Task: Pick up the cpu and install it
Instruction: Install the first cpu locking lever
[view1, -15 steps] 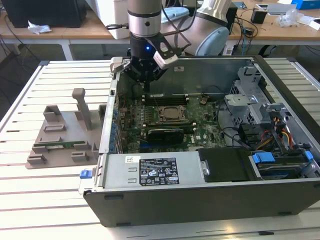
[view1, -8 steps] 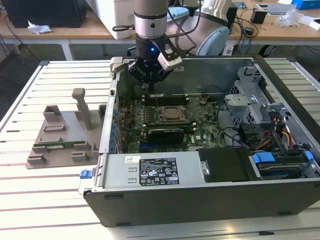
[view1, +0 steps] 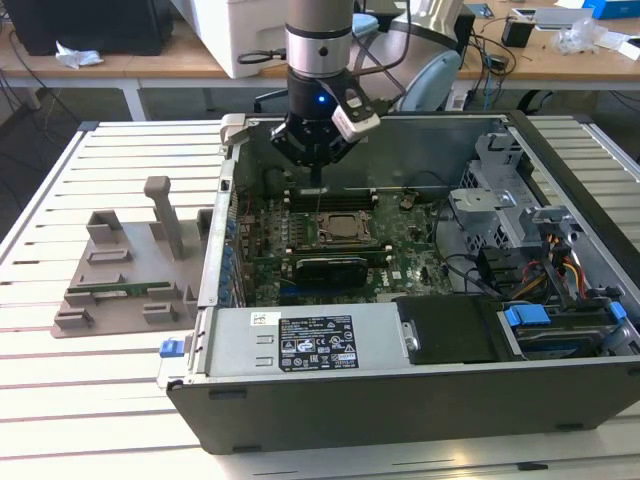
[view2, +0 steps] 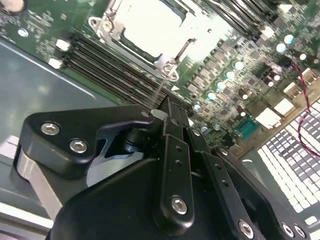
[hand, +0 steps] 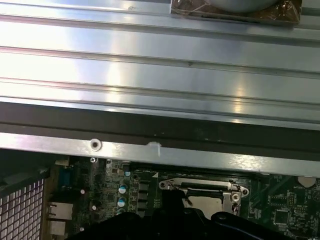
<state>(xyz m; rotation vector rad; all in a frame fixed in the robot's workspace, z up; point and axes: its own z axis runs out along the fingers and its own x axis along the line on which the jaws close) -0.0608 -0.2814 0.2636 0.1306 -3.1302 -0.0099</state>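
You've got the black hand above the open dark-grey computer case, fingers pressed together w/ nothing pinched, as far as the second wrist view shows. The small flat square silver-grey cpu looks seated in the metal-framed socket on the green motherboard. Judging by that: pick & place done; the latch is still open.

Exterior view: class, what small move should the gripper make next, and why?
Probably a slow descent: the gripper hangs inside the computer case, close above the motherboard beside the CPU socket, whose thin lever rises toward it in the second wrist view.
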